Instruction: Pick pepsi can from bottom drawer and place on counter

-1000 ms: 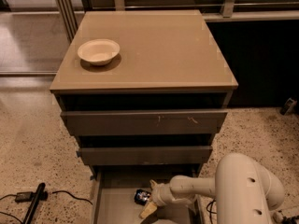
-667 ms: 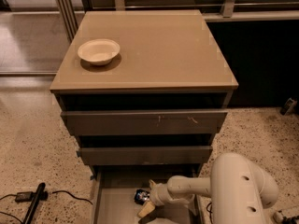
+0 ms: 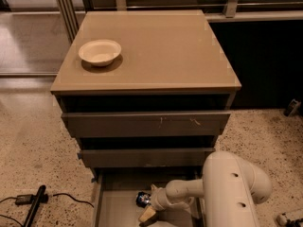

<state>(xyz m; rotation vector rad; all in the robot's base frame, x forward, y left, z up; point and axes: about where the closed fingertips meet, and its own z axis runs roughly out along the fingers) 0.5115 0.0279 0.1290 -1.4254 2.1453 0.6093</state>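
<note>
The pepsi can point(image 3: 141, 199) is a small dark blue can with a pale mark, lying in the bottom drawer point(image 3: 116, 208), which is pulled out at the foot of the cabinet. My gripper point(image 3: 148, 209) reaches into the drawer from the right and sits right against the can, partly covering it. My white arm point(image 3: 227, 188) bends down in front of the drawer's right side. The counter point(image 3: 161, 46) is the cabinet's tan top, well above the can.
A cream bowl point(image 3: 100, 51) stands on the counter's left part. Two grey drawer fronts point(image 3: 147, 124) jut out above the bottom drawer. A black tool with a cable point(image 3: 33, 205) lies on the speckled floor at the left. A dark wall panel stands to the right.
The bulky white part of my arm has shifted a little to the left. The gripper stays at the can in the drawer.
</note>
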